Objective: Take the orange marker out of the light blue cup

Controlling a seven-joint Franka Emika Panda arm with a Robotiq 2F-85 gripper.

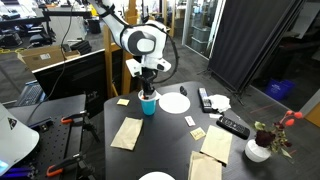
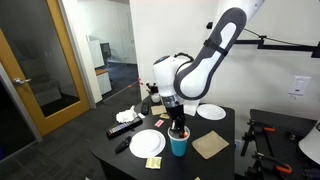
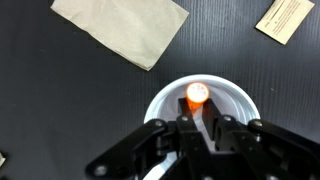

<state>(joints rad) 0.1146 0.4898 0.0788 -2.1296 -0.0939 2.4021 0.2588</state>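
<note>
One claw (image 3: 205, 122) clenched on the marker (image 3: 198, 94), which is in the cup (image 3: 240, 108).
Low in the centre of the wrist view, the marker's orange tip stands against the cup's whitish inside, and its shaft runs down between the two closed-in fingers (image 3: 188, 128). On the black table (image 3: 60, 110) a tan napkin (image 3: 125, 28) lies at the upper left of that frame. A small card (image 3: 285, 18) lies at the upper right, its print too small to read. In an exterior view a white plate (image 1: 174, 102) sits just beside the cup, mid-frame.
</note>
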